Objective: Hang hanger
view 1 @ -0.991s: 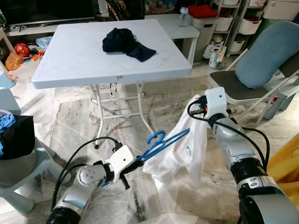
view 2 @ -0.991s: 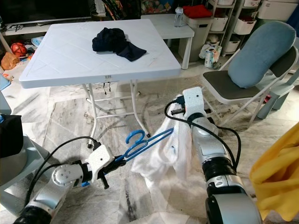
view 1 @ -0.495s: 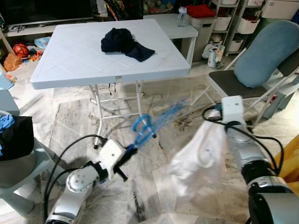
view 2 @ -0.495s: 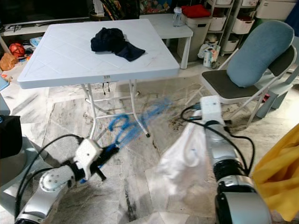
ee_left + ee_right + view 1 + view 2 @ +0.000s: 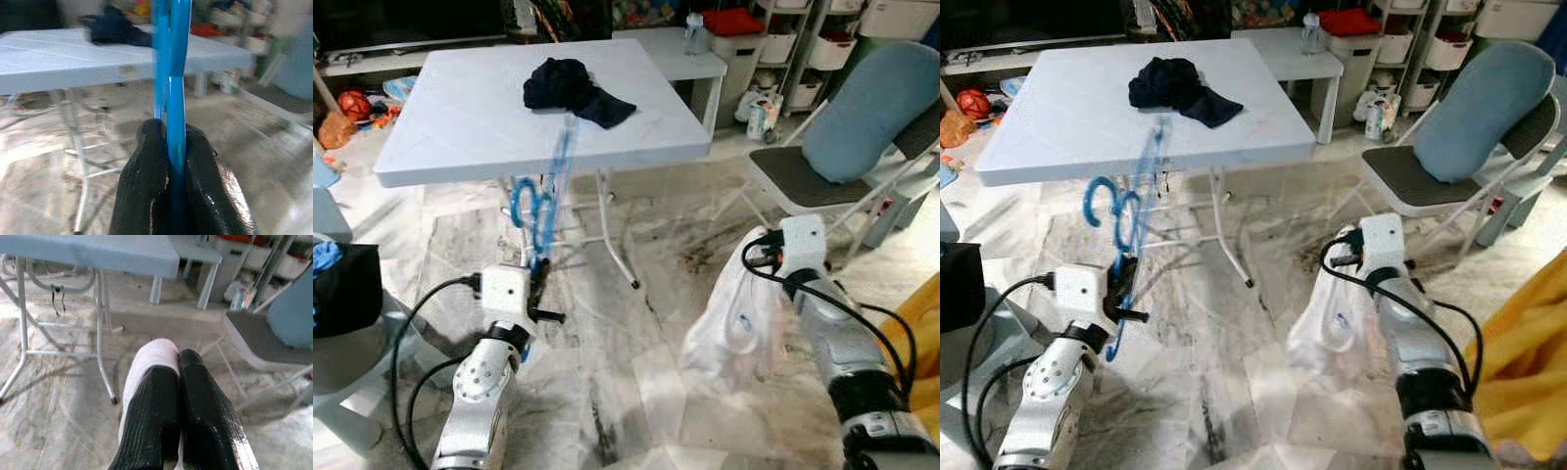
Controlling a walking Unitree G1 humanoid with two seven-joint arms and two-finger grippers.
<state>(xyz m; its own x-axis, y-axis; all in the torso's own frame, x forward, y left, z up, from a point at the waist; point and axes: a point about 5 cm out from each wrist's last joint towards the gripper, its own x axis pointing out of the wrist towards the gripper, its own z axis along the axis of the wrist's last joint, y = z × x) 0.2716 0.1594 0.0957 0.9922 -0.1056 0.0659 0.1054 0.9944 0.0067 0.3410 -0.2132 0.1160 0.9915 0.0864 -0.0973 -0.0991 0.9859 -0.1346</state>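
My 2 arms are silver metal tubes with rounded joints and dark bands. Each wrist carries a white boxy housing, and looped black cables run along both forearms. My left gripper (image 5: 171, 161) and right gripper (image 5: 178, 382) each have 2 long glossy black fingers.

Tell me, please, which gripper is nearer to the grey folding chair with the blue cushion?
Right. The right gripper, shut on the white garment, hangs just in front of the chair. The left gripper, shut on the blue hanger, is across the floor by the white table.

Glossy blue plastic hanger (image 5: 172, 73)
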